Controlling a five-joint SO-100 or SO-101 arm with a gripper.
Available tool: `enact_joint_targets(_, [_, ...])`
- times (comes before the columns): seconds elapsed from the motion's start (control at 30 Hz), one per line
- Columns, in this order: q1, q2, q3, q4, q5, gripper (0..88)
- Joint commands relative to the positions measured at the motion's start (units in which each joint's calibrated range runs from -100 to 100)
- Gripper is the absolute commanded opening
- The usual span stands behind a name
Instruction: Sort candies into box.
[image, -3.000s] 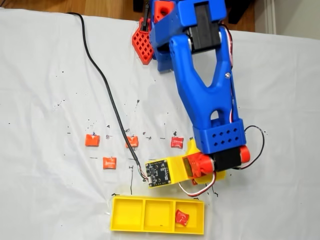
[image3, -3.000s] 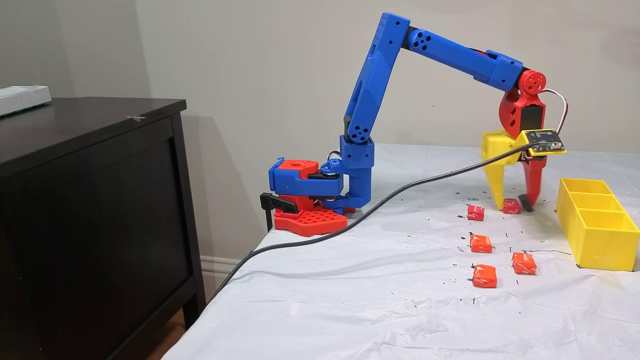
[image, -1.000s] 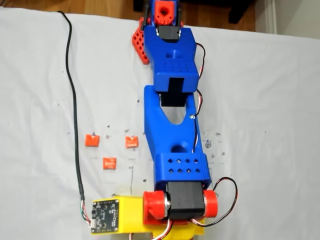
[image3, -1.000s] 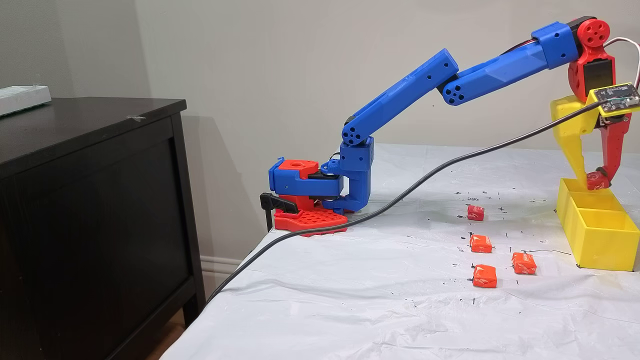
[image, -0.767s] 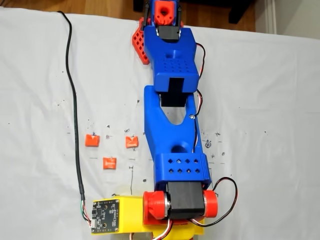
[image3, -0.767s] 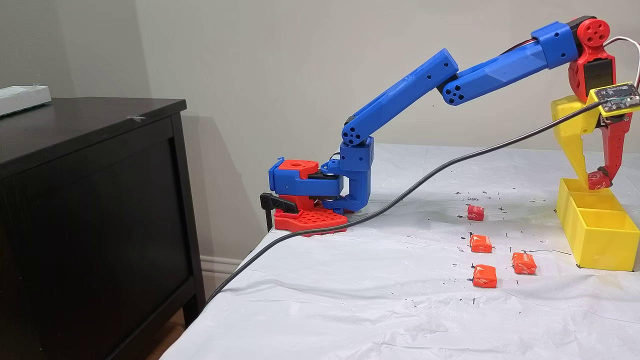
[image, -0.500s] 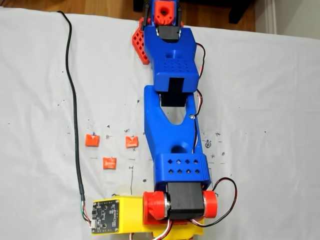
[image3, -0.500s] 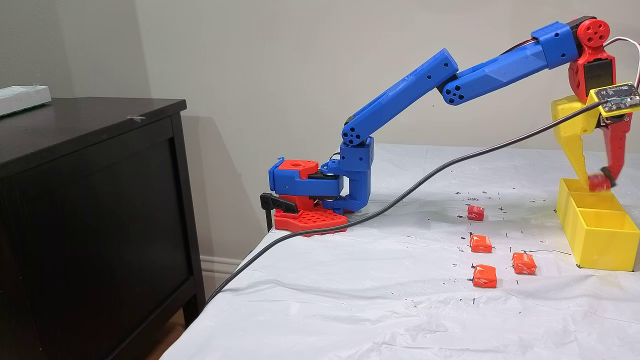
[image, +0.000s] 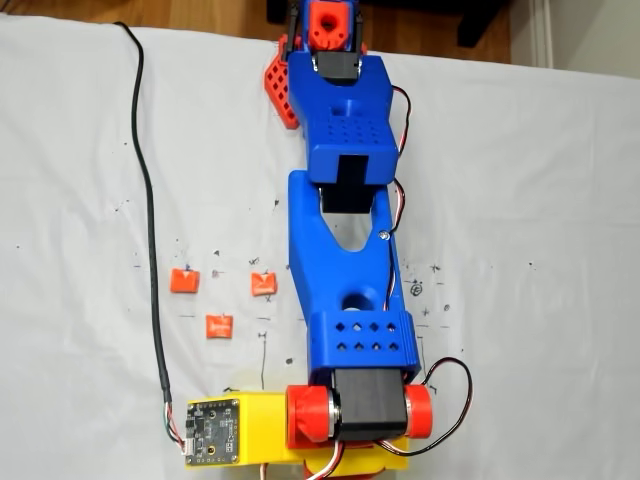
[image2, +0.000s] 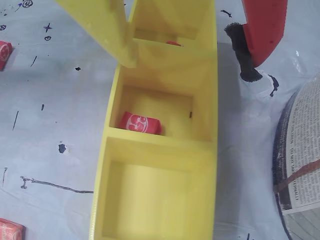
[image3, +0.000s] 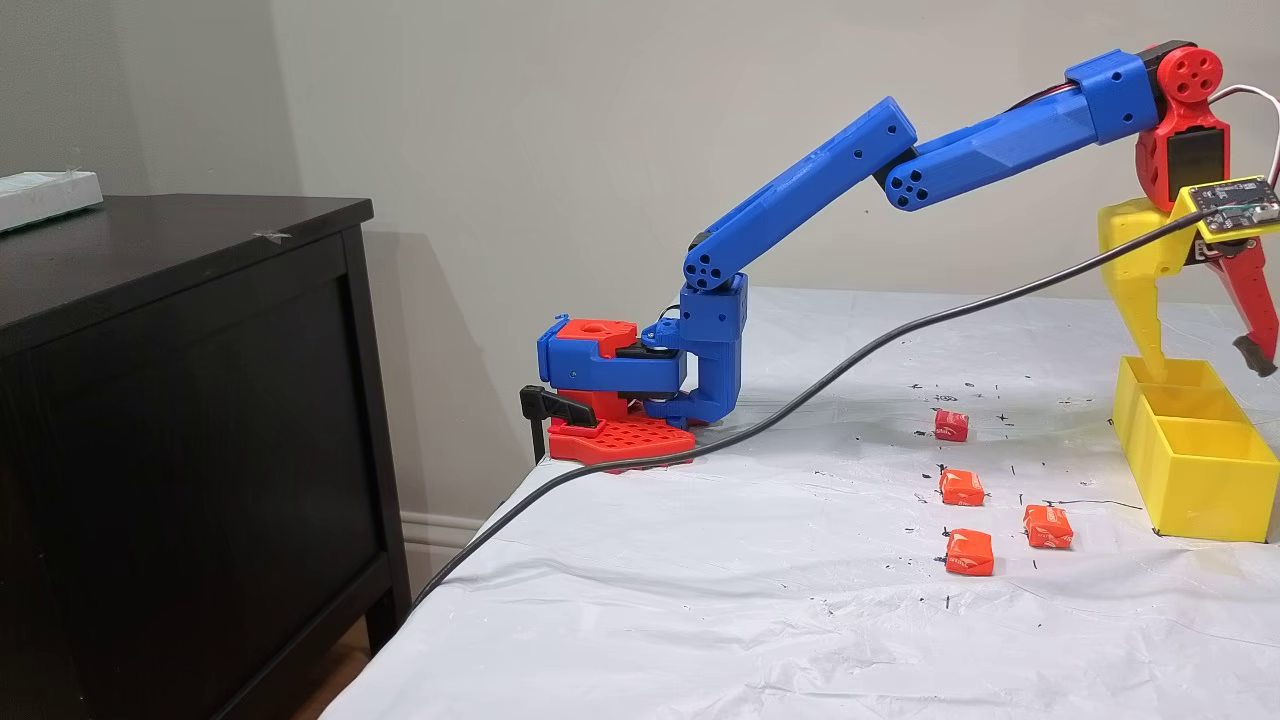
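Observation:
In the wrist view the yellow box (image2: 160, 146) lies under my open gripper (image2: 190, 67), the yellow finger (image2: 107, 25) on the left and the red finger (image2: 260, 30) on the right. One candy (image2: 140, 122) rests in the middle compartment, and a red sliver (image2: 172, 43) shows in the far one. From the side in a fixed view, the gripper (image3: 1205, 365) hangs open and empty just above the box (image3: 1200, 470). Several candies lie on the sheet, one (image3: 952, 425) nearest the arm's base. From above in a fixed view, three candies (image: 219, 326) lie left of the arm.
A black cable (image3: 760, 415) runs from the wrist across the white sheet and off its edge. A round object with printed paper (image2: 300, 165) sits right of the box. A dark cabinet (image3: 180, 400) stands beside the table. The arm's base (image3: 620, 400) is clamped at the table edge.
The jaws have opened over the box and the candy they held has dropped out; the red finger swung outward. The arm itself has risen and reached out over the box.

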Motion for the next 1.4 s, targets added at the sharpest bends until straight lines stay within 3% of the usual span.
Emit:
enact_joint_targets(0.0, [0.2,-8.3,0.9,0.5,0.0,15.8])
enact_joint_targets(0.13, [0.6,-11.8,3.4,0.8,-0.1,1.1])
enact_joint_targets(0.5, [1.1,-26.0,18.1,2.9,0.4,0.2])
enact_joint_targets(0.57, [1.1,-31.2,26.1,2.6,1.0,0.2])
enact_joint_targets(0.73, [-0.2,-55.3,63.9,-12.4,1.7,0.2])
enact_joint_targets(1.07, [-2.8,-75.1,97.0,-23.7,3.9,0.2])
enact_joint_targets(1.23, [-4.2,-73.9,102.5,-27.1,3.1,15.4])
enact_joint_targets(1.37, [-5.4,-70.1,104.7,-30.2,2.5,21.8])
